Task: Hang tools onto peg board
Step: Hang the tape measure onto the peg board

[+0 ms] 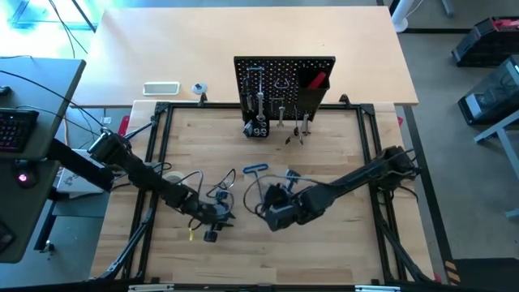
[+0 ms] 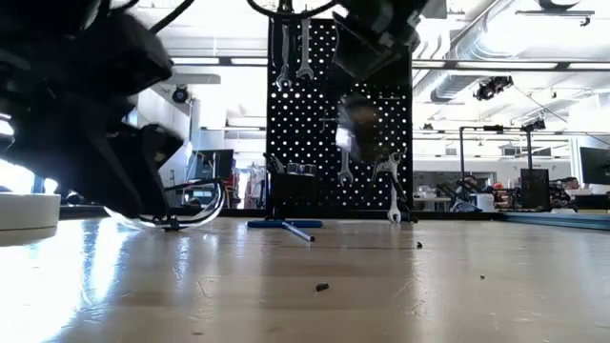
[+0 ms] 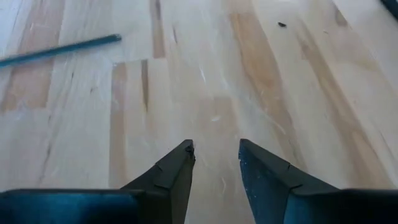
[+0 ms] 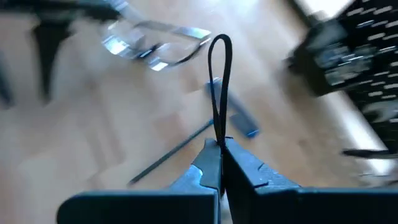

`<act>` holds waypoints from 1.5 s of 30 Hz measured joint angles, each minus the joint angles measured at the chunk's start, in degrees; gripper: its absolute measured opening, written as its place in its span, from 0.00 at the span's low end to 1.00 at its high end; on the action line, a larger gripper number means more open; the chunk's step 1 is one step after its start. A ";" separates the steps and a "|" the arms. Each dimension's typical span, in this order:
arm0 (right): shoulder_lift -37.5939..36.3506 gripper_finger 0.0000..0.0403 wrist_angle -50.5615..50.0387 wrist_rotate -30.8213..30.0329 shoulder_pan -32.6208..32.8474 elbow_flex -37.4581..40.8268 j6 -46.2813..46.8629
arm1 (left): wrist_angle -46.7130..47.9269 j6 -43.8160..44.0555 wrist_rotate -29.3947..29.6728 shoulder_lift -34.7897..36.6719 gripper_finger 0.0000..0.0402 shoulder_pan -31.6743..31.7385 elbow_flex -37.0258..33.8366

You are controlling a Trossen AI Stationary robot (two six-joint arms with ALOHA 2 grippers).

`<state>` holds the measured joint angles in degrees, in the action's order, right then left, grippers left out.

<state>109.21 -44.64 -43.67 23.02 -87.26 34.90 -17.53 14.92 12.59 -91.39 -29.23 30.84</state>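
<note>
High view: a pale wooden tabletop (image 1: 324, 243) edged by a black frame, with a second pale desk behind it and grey floor to the right. The peg board (image 1: 284, 81) stands upright at the far middle edge, carrying silver wrenches (image 1: 258, 89) and a black bin (image 1: 310, 89) with a red item in it. A white tray (image 1: 160, 88) and a tape roll (image 1: 199, 88) lie on the rear desk. The left arm reaches in from the left, its left claw (image 1: 212, 217) low near the tabletop centre. The right arm comes from the right, its right claw (image 1: 272, 212) close by. A blue-handled hex key (image 1: 255, 169) lies between the claws and the board, with clear glasses (image 1: 220, 191) just beside the left claw.

Low view: the tabletop runs back to the peg board (image 2: 324, 171); an open workshop with ceiling ducts lies beyond. The hex key (image 2: 286, 225) rests flat before the board, the glasses (image 2: 191, 205) to its left. Dark arm bodies block the upper left.

Left wrist view: the left claw (image 3: 215, 152) has its fingers apart, nothing between them, over bare wood.

Right wrist view: the right claw (image 4: 221, 149) is clamped on a thin black loop (image 4: 220, 81). Beyond lie the glasses (image 4: 155, 43) and hex key (image 4: 236, 121).
</note>
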 joint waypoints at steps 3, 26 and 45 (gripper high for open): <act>-0.06 0.00 -1.09 -4.49 -1.34 0.00 0.87 | -8.07 2.63 0.49 0.00 0.30 0.00 -4.34; -0.06 0.00 1.44 -14.48 -20.81 0.02 -11.18 | -25.67 2.51 7.33 -0.17 0.29 -0.09 -13.98; -10.90 0.00 -3.27 -8.81 -19.20 0.02 -23.44 | -25.16 -0.09 8.50 -0.22 0.29 -0.57 -14.06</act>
<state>98.31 -47.91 -52.48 3.82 -87.24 11.46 -42.70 14.83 21.09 -91.61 -29.80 16.78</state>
